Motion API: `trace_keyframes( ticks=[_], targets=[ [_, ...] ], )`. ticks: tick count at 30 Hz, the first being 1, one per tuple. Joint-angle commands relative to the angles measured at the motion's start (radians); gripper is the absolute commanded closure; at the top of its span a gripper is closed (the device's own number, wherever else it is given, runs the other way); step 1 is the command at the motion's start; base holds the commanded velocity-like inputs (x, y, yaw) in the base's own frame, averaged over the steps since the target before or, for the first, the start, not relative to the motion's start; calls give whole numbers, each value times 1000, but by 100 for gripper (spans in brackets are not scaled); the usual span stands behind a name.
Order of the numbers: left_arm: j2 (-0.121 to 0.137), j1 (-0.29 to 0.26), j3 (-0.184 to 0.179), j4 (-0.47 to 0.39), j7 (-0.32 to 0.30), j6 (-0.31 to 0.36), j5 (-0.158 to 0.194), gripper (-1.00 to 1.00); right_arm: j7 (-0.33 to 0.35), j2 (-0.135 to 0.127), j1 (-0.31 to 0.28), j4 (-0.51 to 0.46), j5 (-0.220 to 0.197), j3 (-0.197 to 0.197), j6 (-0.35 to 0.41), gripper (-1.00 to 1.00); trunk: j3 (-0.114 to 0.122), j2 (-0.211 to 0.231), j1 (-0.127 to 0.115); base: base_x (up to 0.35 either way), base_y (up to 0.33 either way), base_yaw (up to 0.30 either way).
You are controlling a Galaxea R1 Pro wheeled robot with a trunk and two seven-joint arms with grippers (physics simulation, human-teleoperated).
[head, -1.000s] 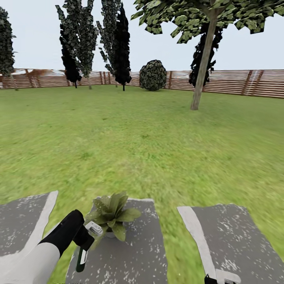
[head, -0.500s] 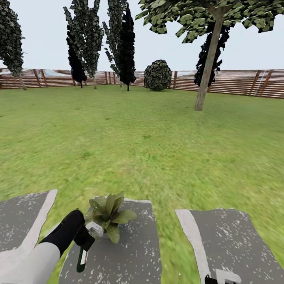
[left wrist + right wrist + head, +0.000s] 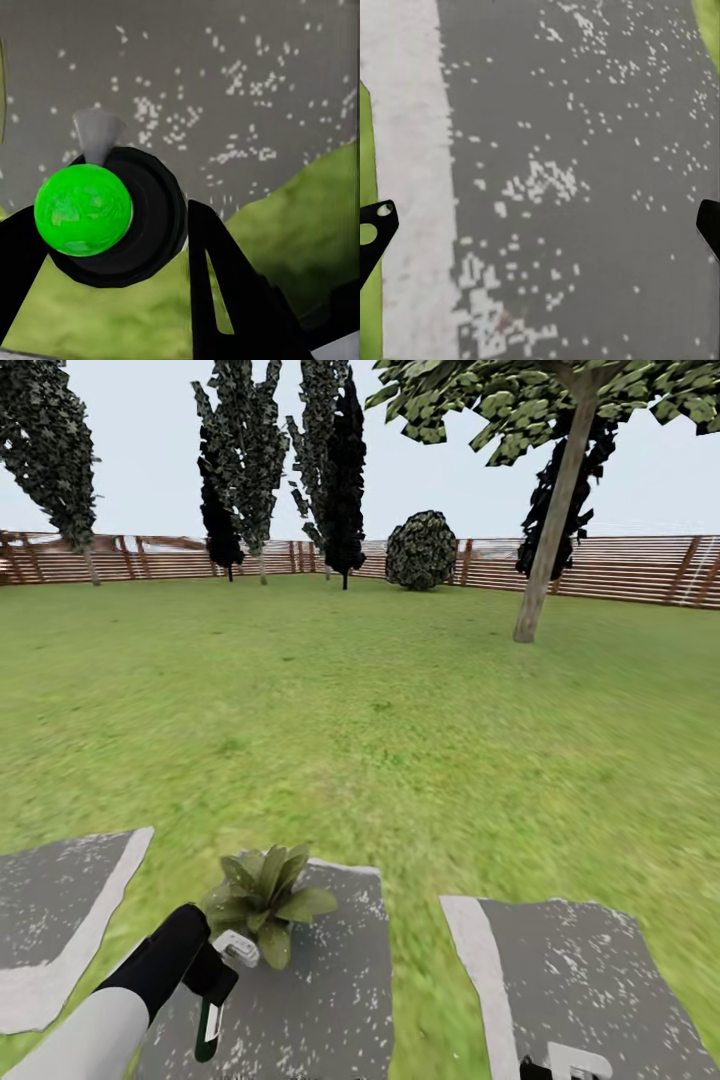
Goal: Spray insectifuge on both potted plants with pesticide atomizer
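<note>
1. The left gripper, at the lower left of the head view, is closed around the pesticide atomizer.
2. The bottle's long axis runs nearly up and down in that view: the dark green body with its pale stripe hangs below the fingers, and the light grey-white piece on top is part of the gripper.
3. The plant stands on a grey stepping stone, its leaves just beside the gripper's grey-white piece.
4. In the left wrist view the bottle's round green top faces the camera, between the dark fingers.
5. The right gripper is spread wide and holds nothing, over another stepping stone.
</note>
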Motion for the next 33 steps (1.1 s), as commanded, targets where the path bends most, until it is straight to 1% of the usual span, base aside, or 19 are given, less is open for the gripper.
trace_keyframes(
  ticks=[1, 3, 4, 5, 7, 8, 9, 10, 12, 14, 20, 23, 27, 33],
  targets=[
    [-1, -1, -1, -1, -3, 3, -9, 100, -2, 0, -1, 2, 10, -8, -4, -100, -1, 0, 0, -59, -273, 264],
    [-4, -1, -1, 1, 8, 4, -8, 100, -2, 0, -1, 2, 10, -8, -4, -100, -2, 0, 0, -88, -273, 265],
    [-8, -1, 0, 2, 44, 5, -8, 100, -2, 0, -1, 2, 10, -8, -5, -100, -2, 0, 0, -101, -273, 261],
    [-12, -1, 1, 3, 46, 5, -8, 100, -2, 0, -1, 2, 10, -8, -5, -100, -3, 0, 0, -104, -273, 177],
    [-11, 0, 3, 4, 47, 7, -9, 100, -2, -1, -1, 2, 10, -8, -5, -100, -3, 0, 0, -60, -273, 69],
    [-10, 0, 9, 4, 47, 7, -9, 100, -2, -1, -1, 2, 10, -8, -5, -100, -3, 0, 0, -26, -273, 30],
    [-8, 1, 25, 5, 49, 7, -9, 100, -2, -1, -1, 2, 10, -8, -5, -100, -3, 0, 0, -13, -273, 15],
    [-7, 1, 49, 5, 77, 7, -10, 100, -2, 0, -1, 3, 10, -8, -5, -100, -3, 0, 0, 2, -273, 5],
    [-11, 1, 61, 8, 145, 7, -8, 100, -2, 0, -1, 3, 10, -8, -5, -100, -3, 0, 0, 73, -271, 2],
    [-14, 1, 66, 13, 172, 6, -7, 100, -2, 0, -1, 3, 10, -8, -5, -100, -3, 0, 0, 135, -260, 16],
    [-14, 1, 98, 17, 185, 6, -8, 100, -2, 0, -1, 3, 10, -8, -5, -100, -6, 0, 0, 240, -167, 178],
    [-14, 1, 100, 22, 186, 7, -9, 100, -2, 0, -1, 3, 10, -8, -5, -100, -8, 0, 0, 197, -51, 238],
    [-7, 1, 102, 34, 188, 7, -9, 100, -2, 0, -1, 3, 10, -8, -5, -100, -11, 0, 0, 26, -6, 241],
    [-14, 1, 101, 36, 188, 5, -8, 100, -2, 0, -1, 4, 10, -8, -5, -100, -15, 0, 0, 2, 0, 241]
  ],
)
